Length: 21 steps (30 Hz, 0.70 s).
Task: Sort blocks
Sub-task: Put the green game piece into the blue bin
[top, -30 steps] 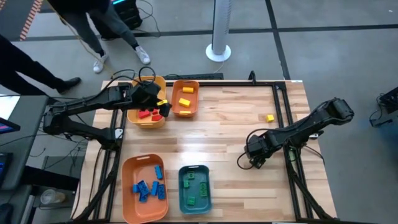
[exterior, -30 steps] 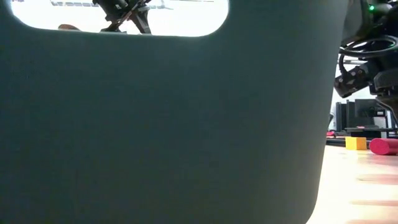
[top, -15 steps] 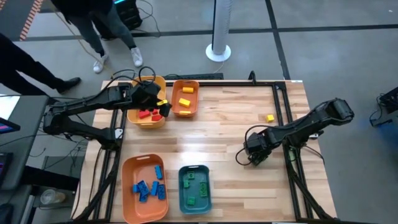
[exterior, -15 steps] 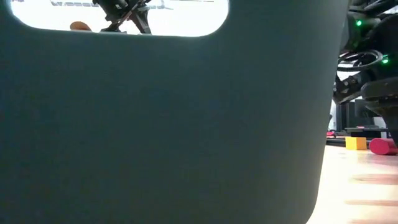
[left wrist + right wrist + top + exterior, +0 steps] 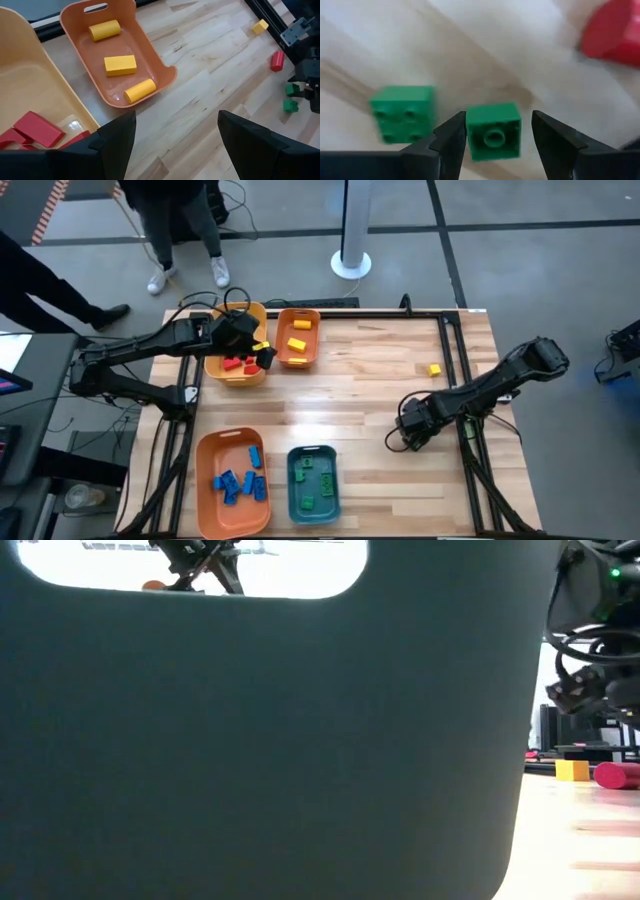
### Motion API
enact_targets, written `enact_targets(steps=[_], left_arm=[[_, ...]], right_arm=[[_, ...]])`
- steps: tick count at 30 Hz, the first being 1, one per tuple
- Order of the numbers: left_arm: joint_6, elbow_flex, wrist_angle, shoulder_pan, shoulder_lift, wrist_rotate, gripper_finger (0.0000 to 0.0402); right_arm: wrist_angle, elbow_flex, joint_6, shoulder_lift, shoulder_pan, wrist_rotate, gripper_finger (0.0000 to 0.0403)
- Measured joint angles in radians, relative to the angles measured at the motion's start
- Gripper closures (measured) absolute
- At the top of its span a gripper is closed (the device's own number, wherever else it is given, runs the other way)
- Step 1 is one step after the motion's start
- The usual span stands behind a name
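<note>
My right gripper is open low over the table at the right. Its fingers stand on either side of a small green block that lies on the wood, studs down. A second green block and a red block lie close by. A yellow block lies farther off. My left gripper is open and empty at the far left, between the yellow bin with red blocks and the far orange bin with yellow blocks.
A near orange bin holds blue blocks and a teal bin holds green ones. The teal bin's wall fills most of the low view. Black rails run along the table's sides. People stand beyond the far left corner.
My right gripper has come down a little, staying over the green blocks. A person beyond the table's far edge has shifted their stance.
</note>
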Motion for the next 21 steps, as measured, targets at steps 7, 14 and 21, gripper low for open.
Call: enact_targets(steps=[7, 14, 21], left_arm=[[0.004, 0.0, 0.0, 0.0, 0.0, 0.0, 0.0127], [0.026, 0.0, 0.0, 0.0, 0.0, 0.026, 0.0127], [0.118, 0.0, -0.002, -0.016, 0.0, 0.089, 0.0127]], right_arm=[[0.027, -0.024, 0.005, 0.0, 0.009, -0.016, 0.0189], [0.055, -0.02, -0.041, -0.01, 0.009, -0.02, 0.0286], [0.058, 0.045, -0.083, -0.112, 0.009, 0.053, 0.0295]])
